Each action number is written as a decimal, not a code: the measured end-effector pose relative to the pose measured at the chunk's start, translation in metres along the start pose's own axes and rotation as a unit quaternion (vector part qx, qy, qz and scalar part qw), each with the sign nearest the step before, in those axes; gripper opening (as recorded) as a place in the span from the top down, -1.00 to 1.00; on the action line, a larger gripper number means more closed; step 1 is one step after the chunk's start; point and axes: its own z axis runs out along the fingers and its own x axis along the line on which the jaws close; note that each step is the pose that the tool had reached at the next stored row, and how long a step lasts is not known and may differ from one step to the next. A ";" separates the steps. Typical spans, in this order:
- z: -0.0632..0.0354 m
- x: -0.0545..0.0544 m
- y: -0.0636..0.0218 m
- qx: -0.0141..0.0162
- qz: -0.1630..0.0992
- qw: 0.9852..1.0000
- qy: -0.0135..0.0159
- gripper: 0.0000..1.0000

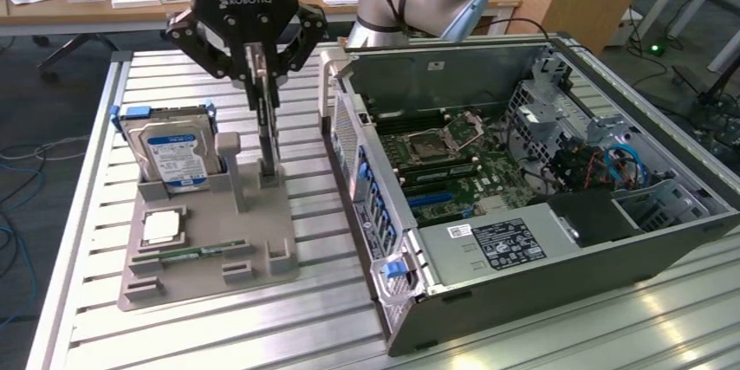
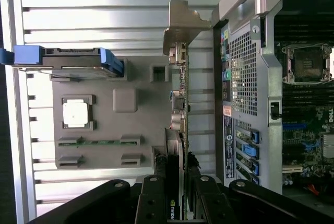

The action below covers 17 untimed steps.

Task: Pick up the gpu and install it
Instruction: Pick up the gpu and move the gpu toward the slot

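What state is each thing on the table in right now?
gripper: shut on the gpu.
gpu: upright on edge, lower end at the grey holder.
hard drive: standing upright in the grey holder.
processor chip: lying flat in its recess.
memory stick: standing on its long edge in its slot.
computer case: side open, motherboard exposed.

"ROBOTIQ" in pale capitals across black body of gripper, exterior view. Small green-and-white logo mark on edge of gpu at the end between the gripper's fingers, wrist view, lettering "NVIDIA". Print on blue-white label of hard drive and on white label of power supply inside computer case too fine to read.
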 end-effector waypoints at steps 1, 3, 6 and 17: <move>-0.0012 0.000 0.0000 0.000 0.000 1.000 0.000 0.48; -0.0030 0.000 0.0001 0.000 0.000 1.000 0.000 0.48; -0.0031 0.000 0.0001 0.000 0.000 1.000 0.000 0.48; -0.0030 -0.004 0.0004 0.000 0.000 1.000 0.000 0.48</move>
